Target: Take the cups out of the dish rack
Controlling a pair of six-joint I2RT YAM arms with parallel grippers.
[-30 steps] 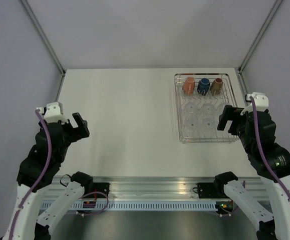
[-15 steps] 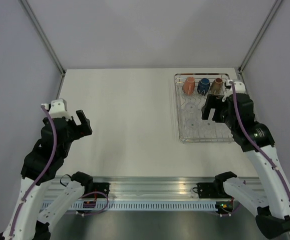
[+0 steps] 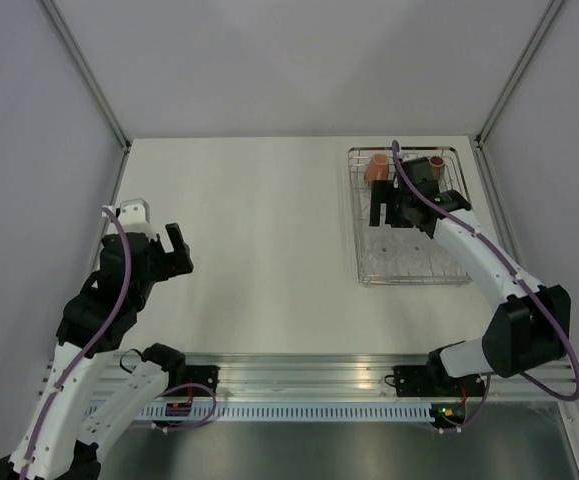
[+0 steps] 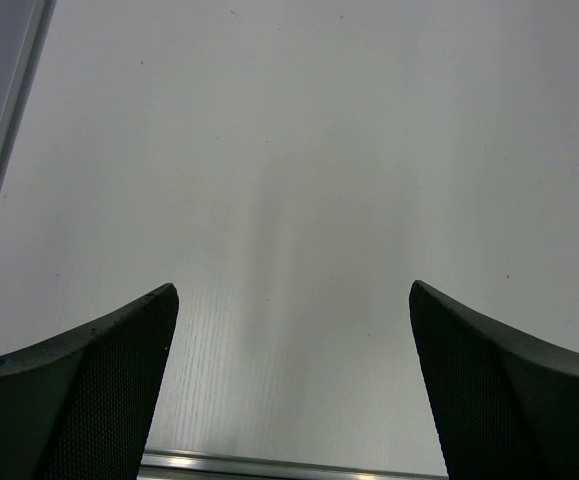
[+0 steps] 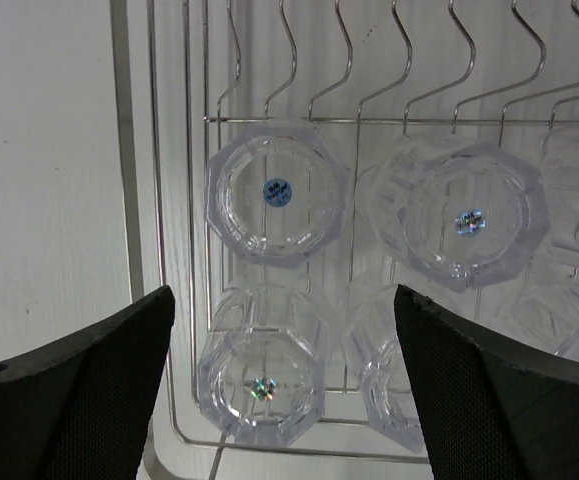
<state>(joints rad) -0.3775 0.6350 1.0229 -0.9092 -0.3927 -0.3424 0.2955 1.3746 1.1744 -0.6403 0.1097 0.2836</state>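
Glinting clear octagonal tumblers [image 5: 277, 192] in rack [image 5: 120, 150]

dish rack [image 3: 414, 281] on far right of table [image 3: 249, 240], tumblers [image 5: 279, 192] in it, mugs [image 3: 377, 169] behind them

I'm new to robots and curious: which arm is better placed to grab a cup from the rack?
Right. The right gripper, open, hangs over the rack, with glasses directly beneath it. The left gripper, also open, is far off over bare table.

Bright, even, diffuse lighting, faint soft shadows, crisp focus, muted grey tones
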